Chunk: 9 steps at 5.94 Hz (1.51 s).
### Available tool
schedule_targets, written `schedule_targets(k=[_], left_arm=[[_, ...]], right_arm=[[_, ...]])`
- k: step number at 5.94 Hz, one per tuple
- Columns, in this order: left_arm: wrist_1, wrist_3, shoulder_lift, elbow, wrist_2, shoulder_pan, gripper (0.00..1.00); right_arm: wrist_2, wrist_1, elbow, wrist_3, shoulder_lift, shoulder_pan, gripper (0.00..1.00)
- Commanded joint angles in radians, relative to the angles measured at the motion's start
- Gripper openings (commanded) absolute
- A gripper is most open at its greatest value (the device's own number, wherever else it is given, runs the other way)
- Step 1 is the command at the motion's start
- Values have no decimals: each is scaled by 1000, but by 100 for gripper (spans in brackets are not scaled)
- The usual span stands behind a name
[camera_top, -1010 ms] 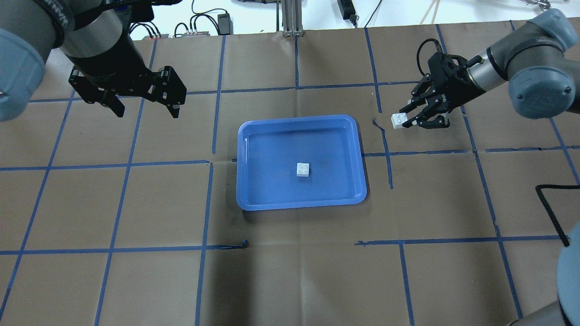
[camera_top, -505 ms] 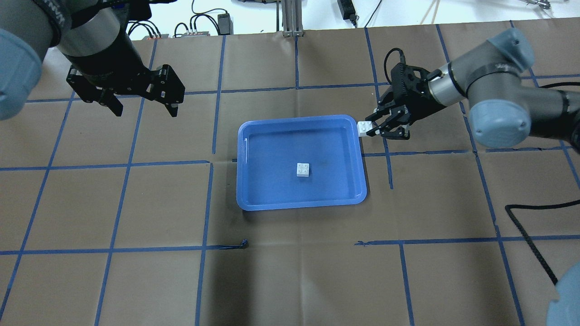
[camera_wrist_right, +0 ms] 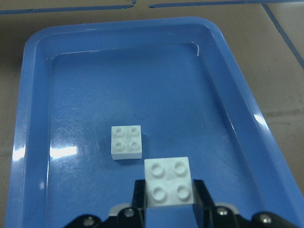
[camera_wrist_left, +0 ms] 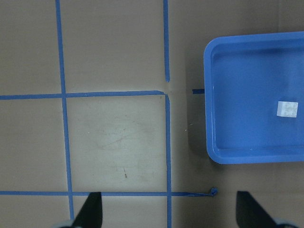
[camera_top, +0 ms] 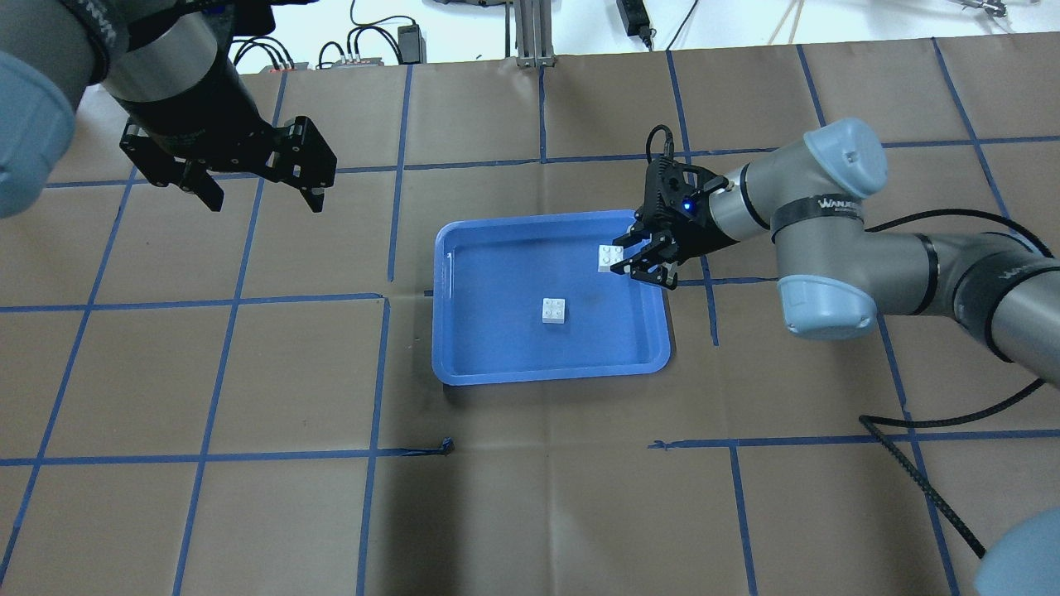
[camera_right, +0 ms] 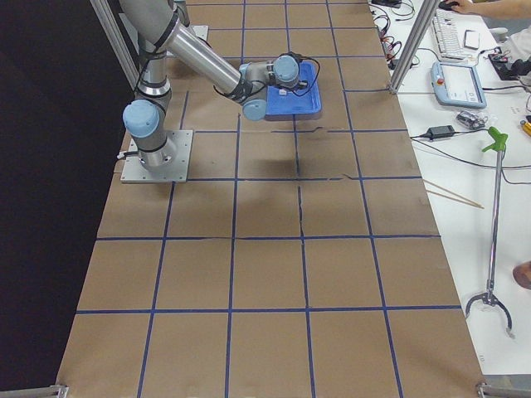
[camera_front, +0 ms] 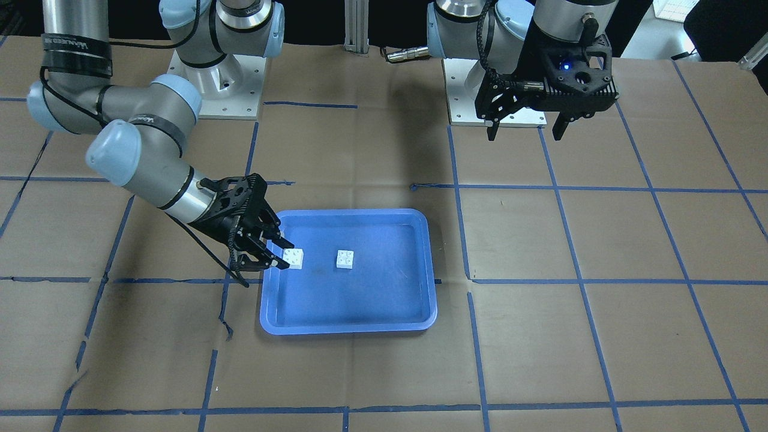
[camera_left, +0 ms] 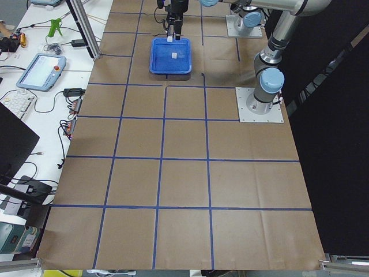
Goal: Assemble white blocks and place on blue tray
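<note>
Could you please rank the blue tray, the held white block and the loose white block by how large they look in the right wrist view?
blue tray
held white block, looking slightly larger, perhaps only from nearness
loose white block

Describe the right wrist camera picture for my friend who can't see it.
The right gripper holds a white block, studs up, over the blue tray. A second white block lies in the tray just ahead, studs up, apart from the held one.
</note>
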Motion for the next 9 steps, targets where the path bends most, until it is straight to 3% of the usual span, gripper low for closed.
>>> schedule_targets(k=[1,9], left_arm=[[1,0,-1,0,1,0,99],[4,0,0,0,-1,2,99]], right_arm=[[-8,-68,20,41,42,34,28],[-21,-131,45,-1,96,62,28]])
